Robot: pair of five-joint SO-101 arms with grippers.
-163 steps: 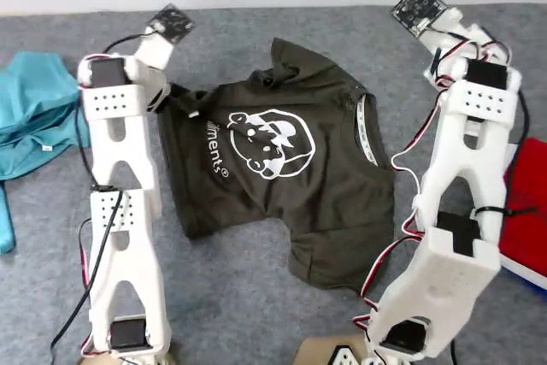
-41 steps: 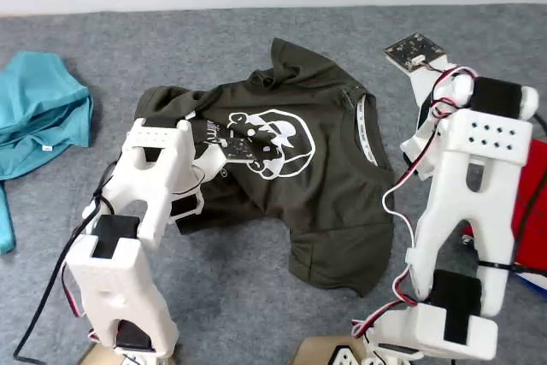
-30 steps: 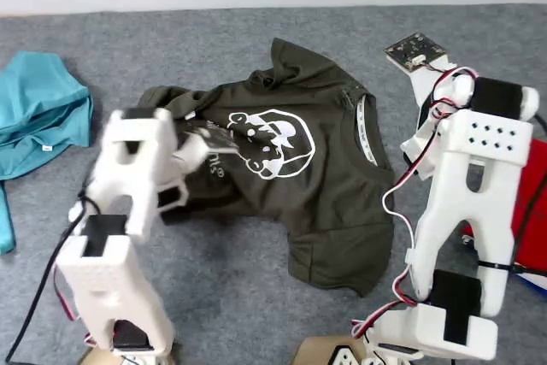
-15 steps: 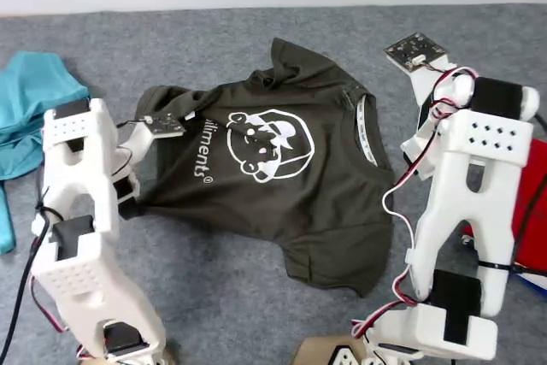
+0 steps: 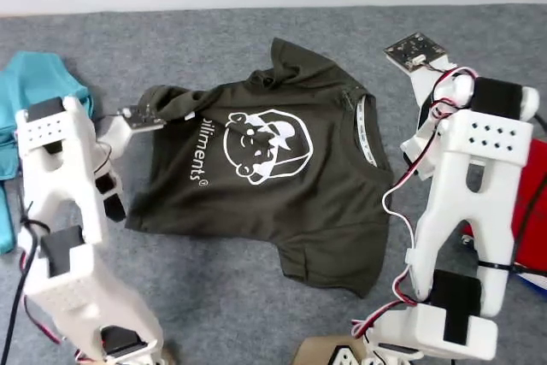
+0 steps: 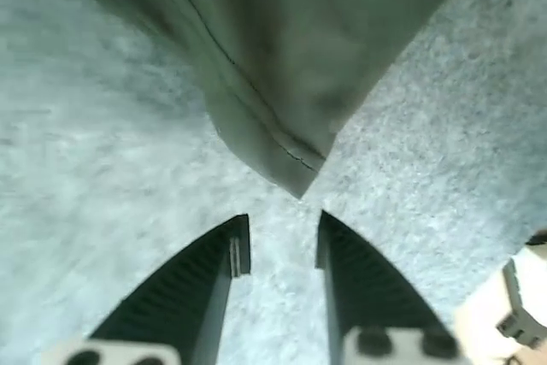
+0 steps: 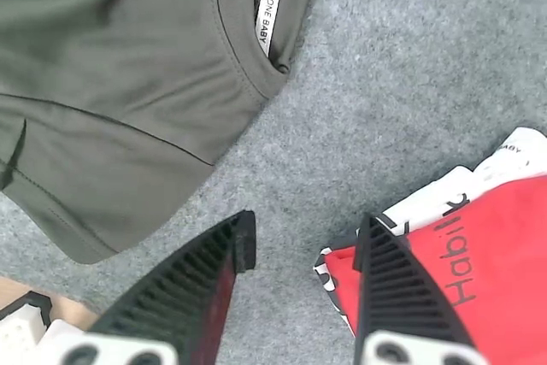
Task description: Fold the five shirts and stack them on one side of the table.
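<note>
Jaws of the left gripper (image 6: 280,250): parted, nothing between them. The grey carpeted table top (image 6: 102,168) shows through the gap. Just ahead of the fingertips lies a stitched corner of the dark olive shirt (image 6: 295,83), its point aimed at the gap. Whether the corner touches the tips cannot be told. Beyond that corner the cloth widens away from the jaws.

Jaws of the right gripper (image 7: 303,254): partly open, empty, hanging over bare grey surface. Off one finger are the olive shirt's sleeve edge and its collar, with a white neck label (image 7: 273,6) inside the neckline. Off the other finger, near it, is the red shirt (image 7: 461,271), with white fabric at its near edge.

From above, the olive shirt lies opened out between the two arms, unfolded. Its white graphic (image 5: 261,143) faces up. The collar end is toward the right gripper and the opposite edge toward the left gripper. The sleeve farther from the arm bases is rumpled.

Past the left arm, on the far side from the olive shirt, the teal shirt (image 5: 34,83) sits bunched, apart from the olive one. The red shirt lies outside the right arm, partly hidden by it.
</note>
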